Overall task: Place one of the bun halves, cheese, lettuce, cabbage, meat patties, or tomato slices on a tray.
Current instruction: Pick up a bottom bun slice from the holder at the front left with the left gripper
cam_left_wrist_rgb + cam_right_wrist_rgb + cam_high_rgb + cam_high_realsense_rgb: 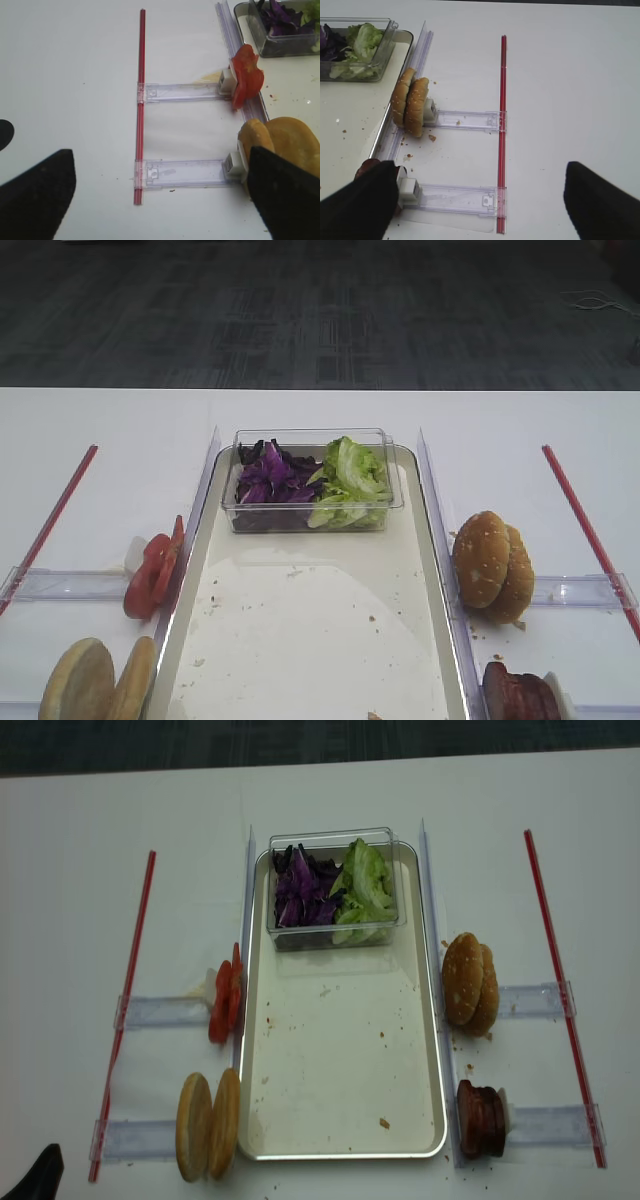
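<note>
The metal tray [320, 640] lies in the middle with a crumb-speckled floor. At its far end a clear tub holds purple cabbage [268, 478] and green lettuce [348, 480]. Two bun halves [208, 1123] stand on edge left of the tray, with tomato slices [224, 1000] beyond them. Meat patties [480, 1120] stand at the tray's near right. No cheese is in view. My left gripper [160, 200] is open over the bare table, its right finger just in front of the bun halves [285, 140]. My right gripper [480, 210] is open, its left finger covering most of the meat patties [365, 167].
Two sesame-seeded buns [492, 565] stand on edge right of the tray. Clear plastic rails [185, 172] and red strips [503, 125] lie on both sides of the white table. A black part of the left arm [38, 1172] shows at the near left corner.
</note>
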Controlling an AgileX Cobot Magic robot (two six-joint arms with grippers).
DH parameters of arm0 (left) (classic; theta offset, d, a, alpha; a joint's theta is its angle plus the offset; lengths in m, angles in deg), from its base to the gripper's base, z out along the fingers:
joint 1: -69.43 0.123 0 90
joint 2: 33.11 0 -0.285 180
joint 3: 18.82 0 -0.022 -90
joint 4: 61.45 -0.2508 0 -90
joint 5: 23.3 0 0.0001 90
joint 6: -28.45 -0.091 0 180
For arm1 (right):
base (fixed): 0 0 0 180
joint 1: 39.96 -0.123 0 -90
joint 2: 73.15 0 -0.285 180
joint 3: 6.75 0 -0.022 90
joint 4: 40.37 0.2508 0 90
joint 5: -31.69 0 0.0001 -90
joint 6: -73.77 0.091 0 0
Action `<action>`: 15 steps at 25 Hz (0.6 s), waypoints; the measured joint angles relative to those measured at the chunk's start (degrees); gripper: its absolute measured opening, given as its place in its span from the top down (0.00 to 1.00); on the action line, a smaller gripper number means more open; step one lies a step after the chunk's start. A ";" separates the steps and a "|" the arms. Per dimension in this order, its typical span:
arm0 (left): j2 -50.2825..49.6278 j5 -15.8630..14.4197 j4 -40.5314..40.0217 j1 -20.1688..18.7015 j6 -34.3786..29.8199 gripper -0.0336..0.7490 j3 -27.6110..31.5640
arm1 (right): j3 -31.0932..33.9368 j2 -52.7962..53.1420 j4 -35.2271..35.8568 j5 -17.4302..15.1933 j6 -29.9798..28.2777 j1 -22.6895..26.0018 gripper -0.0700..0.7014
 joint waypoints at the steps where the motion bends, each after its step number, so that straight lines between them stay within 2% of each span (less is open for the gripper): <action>1: 0.00 0.00 0.00 0.00 0.00 0.09 0.00 | 0.00 0.00 0.00 0.00 0.00 0.00 0.05; 15: 0.00 0.00 0.00 0.00 0.00 0.09 0.00 | 0.00 0.00 0.00 0.00 0.00 0.00 0.05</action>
